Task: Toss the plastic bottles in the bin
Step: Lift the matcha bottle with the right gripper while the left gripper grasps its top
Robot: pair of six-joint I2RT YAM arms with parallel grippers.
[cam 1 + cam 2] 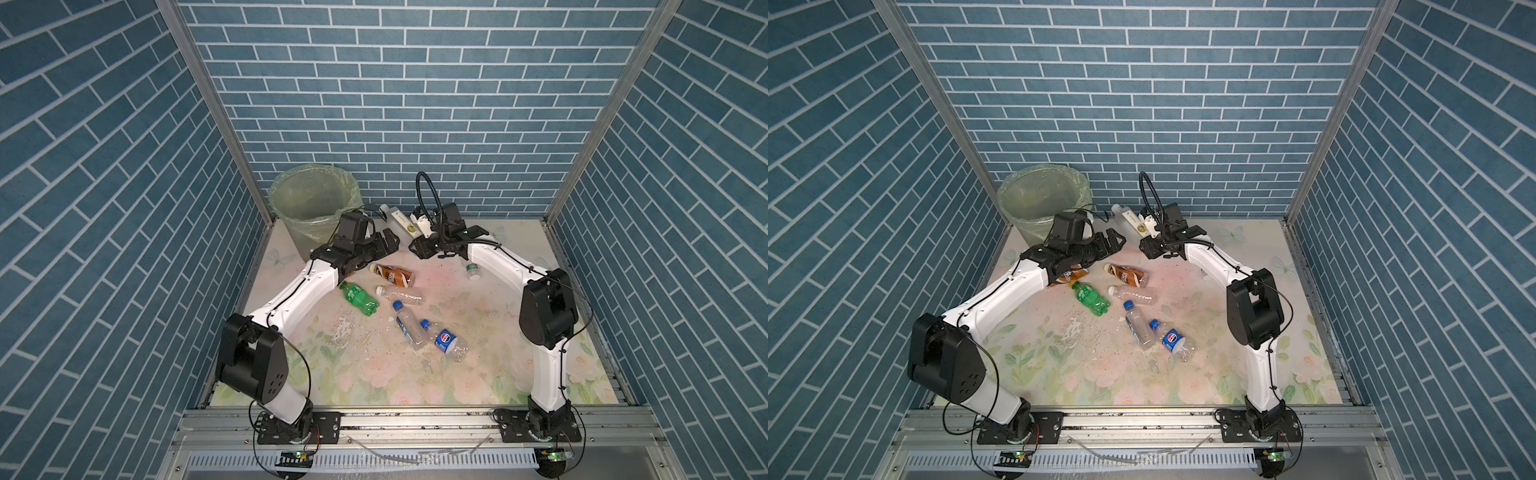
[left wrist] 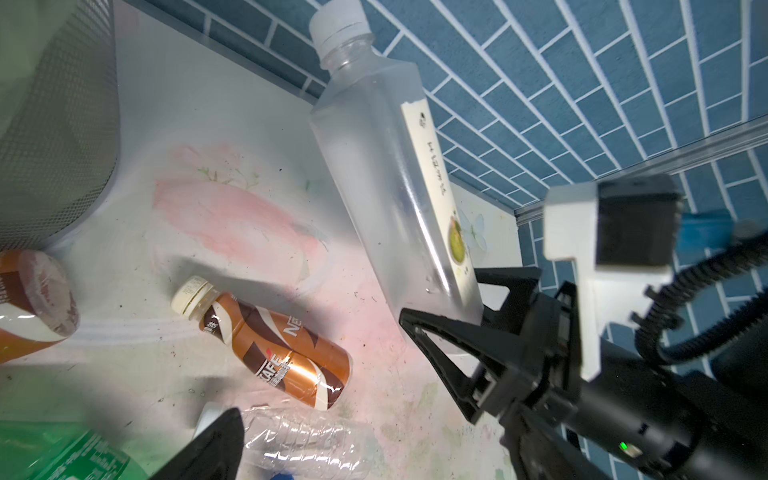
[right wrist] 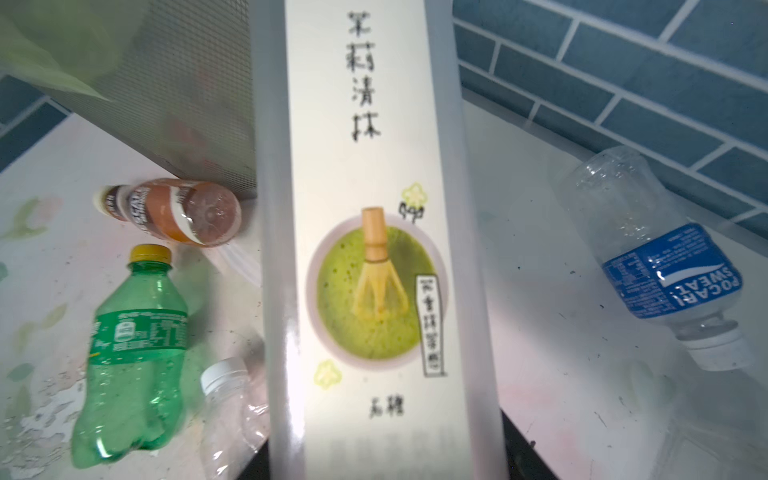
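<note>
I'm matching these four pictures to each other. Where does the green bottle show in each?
In a top view: the green bottle lies beside the left arm.
In a top view: the same spot.
Left wrist: a blurred green patch near the clear bottle.
Right wrist: lying beside the held frosted bottle.
Shared landmark: the bin.
</note>
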